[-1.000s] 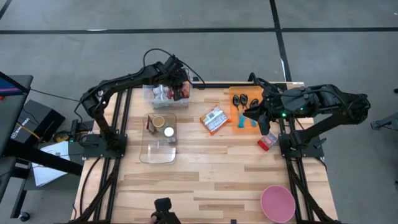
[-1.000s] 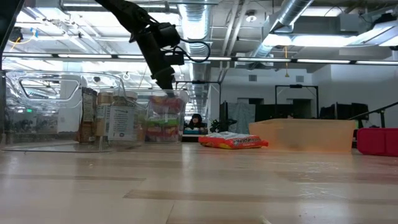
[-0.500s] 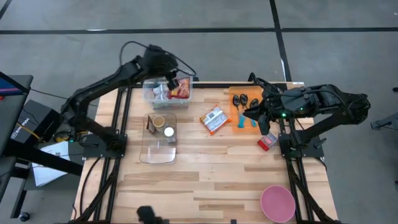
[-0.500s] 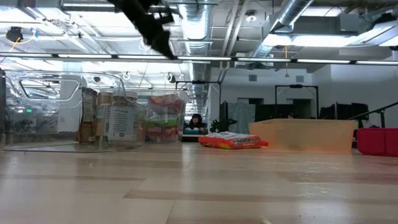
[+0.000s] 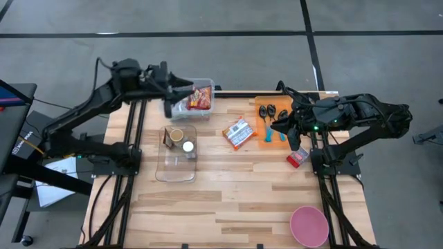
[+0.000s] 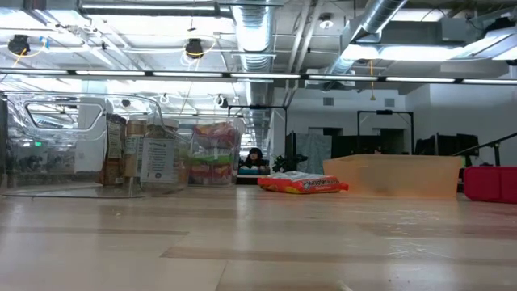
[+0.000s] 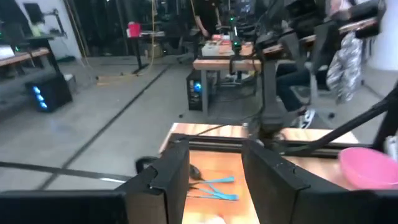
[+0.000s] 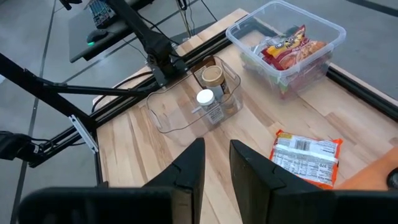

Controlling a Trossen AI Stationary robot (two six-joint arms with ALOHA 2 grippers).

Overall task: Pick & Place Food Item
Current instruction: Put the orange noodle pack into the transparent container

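Observation:
An orange-and-white snack packet [image 5: 239,132] lies flat on the table's middle; it also shows in the right wrist view [image 8: 306,160] and the low view [image 6: 303,183]. A clear bin [image 5: 208,105] at the far edge holds more snack packs [image 8: 287,51]. My left gripper [image 5: 181,88] is open and empty, raised high over the bin's left side and pointing level toward the table's right; its gap shows in the left wrist view [image 7: 214,171]. My right gripper [image 5: 280,128] is open and empty, hovering over an orange tray [image 5: 263,135], right of the packet.
A clear tray [image 5: 176,166] with two jars [image 5: 181,140] sits left of centre. The orange tray holds black spoons with blue handles [image 5: 275,116]. A red box [image 5: 297,158] lies at the right edge, and a pink bowl [image 5: 309,225] at the near right corner.
My left gripper has risen out of the clear bin and swung back toward the table's left edge, tipping from pointing down to level. It has left the low view. The bin's red snack pack now shows uncovered. My right arm has kept still.

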